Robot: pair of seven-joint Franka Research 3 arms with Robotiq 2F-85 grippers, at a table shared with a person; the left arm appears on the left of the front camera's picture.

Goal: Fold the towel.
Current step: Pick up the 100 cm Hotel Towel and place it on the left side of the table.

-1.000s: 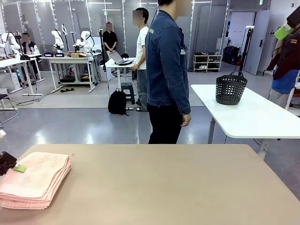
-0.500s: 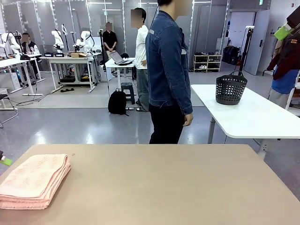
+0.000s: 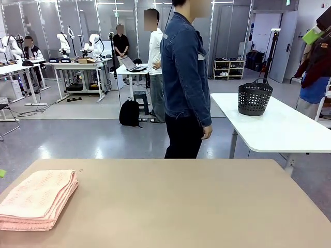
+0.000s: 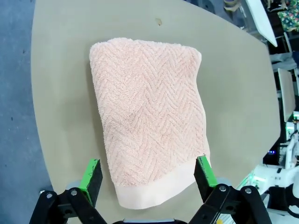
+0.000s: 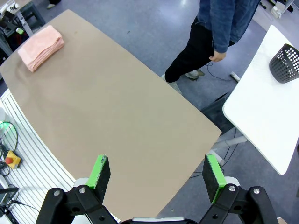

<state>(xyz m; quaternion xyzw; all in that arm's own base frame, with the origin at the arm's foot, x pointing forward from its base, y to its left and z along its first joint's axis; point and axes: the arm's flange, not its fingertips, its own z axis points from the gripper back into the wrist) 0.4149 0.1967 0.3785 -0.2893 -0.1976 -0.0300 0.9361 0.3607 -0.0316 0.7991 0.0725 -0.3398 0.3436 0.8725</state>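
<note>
The left tool is held low and the right tool high above the table, both with their green-padded fingers spread wide and nothing gripped. From the left wrist view, the left tool (image 4: 148,175) is seen directly over the towel (image 4: 149,116), whose plain smooth band lies at 6 o'clock, between the two pads but just below them. The towel is folded into a thick, neat stack with its herringbone face up. In the front view it is found at 8 o'clock on the tan table (image 3: 196,206), close to the near-left edge, lying flat. From the right wrist view, the right tool (image 5: 156,170) is seen far above the table's near edge, with the towel small at 10 o'clock. A person (image 3: 186,82) in a denim jacket is seen standing beyond the far edge, at 12 o'clock. A dark basket (image 3: 255,96) is set on a white table at 2 o'clock.
</note>
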